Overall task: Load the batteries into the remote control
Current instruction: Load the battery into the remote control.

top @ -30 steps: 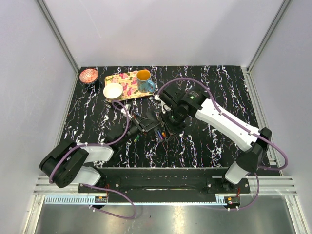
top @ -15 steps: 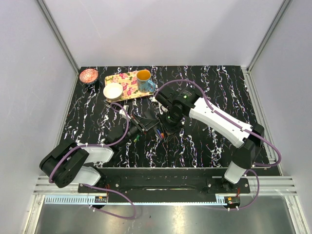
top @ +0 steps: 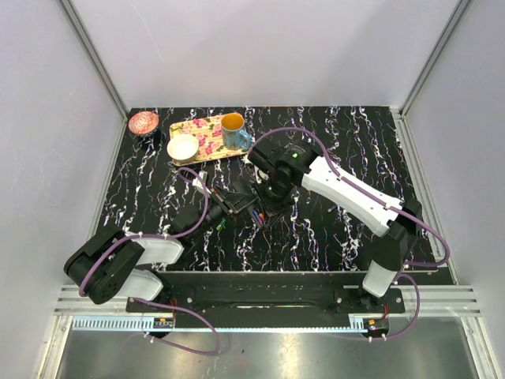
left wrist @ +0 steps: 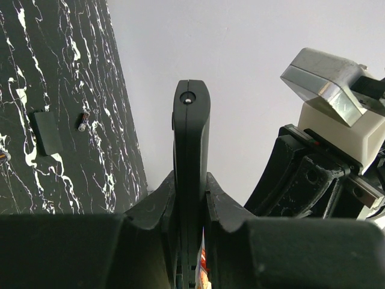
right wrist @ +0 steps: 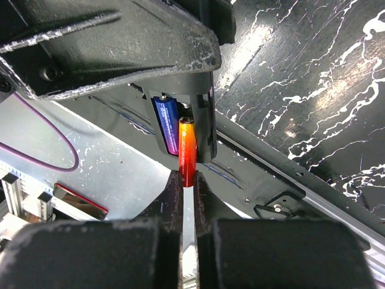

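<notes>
Because its jaws pinch the slim red-orange battery (right wrist: 187,150), the right gripper (right wrist: 187,180) can steer it into the recess beside the seated blue-purple battery (right wrist: 166,129). The left gripper (left wrist: 191,186) clamps the flat black plastic remote control (left wrist: 191,120) edgewise, probably to present that recess.

Robot lab test cell, not a home. White wall panels (top: 260,47) in aluminium-profile posts (top: 95,59) box in a black marble-print counter (top: 339,138). Left arm (top: 118,264) and right arm (top: 351,193) are bolted to a metal base rail (top: 268,286), with purple cables (top: 189,341) looped loose. The only household items are a floral tray (top: 207,138), two bowls and a mug (top: 233,130) at the far edge.
</notes>
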### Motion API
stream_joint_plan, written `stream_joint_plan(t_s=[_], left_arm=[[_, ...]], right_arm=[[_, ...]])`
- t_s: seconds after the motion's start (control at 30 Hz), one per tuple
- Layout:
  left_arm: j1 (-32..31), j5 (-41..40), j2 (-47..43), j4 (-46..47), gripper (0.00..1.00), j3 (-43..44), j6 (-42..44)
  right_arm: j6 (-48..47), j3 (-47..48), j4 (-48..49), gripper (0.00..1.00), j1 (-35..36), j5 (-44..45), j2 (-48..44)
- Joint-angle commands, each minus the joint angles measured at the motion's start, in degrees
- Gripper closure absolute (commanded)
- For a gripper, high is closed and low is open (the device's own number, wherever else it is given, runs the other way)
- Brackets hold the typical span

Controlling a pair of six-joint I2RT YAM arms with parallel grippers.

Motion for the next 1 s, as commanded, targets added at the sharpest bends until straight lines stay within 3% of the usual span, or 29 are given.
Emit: stream_joint_plan(t_s=[0.0,0.67,0.83,0.97], left_arm=[[-0.4,-0.8,-1.0,7.5,1.0,-0.3,-1.2],[-0.5,-0.1,-1.2,8.5,1.0,-0.6,-1.9],[-0.5,0.1,-1.2,8.3,1.0,-0.3,-1.9],[-0.5,0.1,-0.9,8.3,1.0,-0.2,-1.9]], right_arm=[[0.5,2.7,0.9,1.0,0.5,1.9,0.5],[0.4,3.6,1.4,1.0,0.5,6.3,2.5],[0.4,3.9,1.3,0.84,0.5,7.3,2.5],[0.3,4.3,0.7,0.79,0.5,7.9,2.6]])
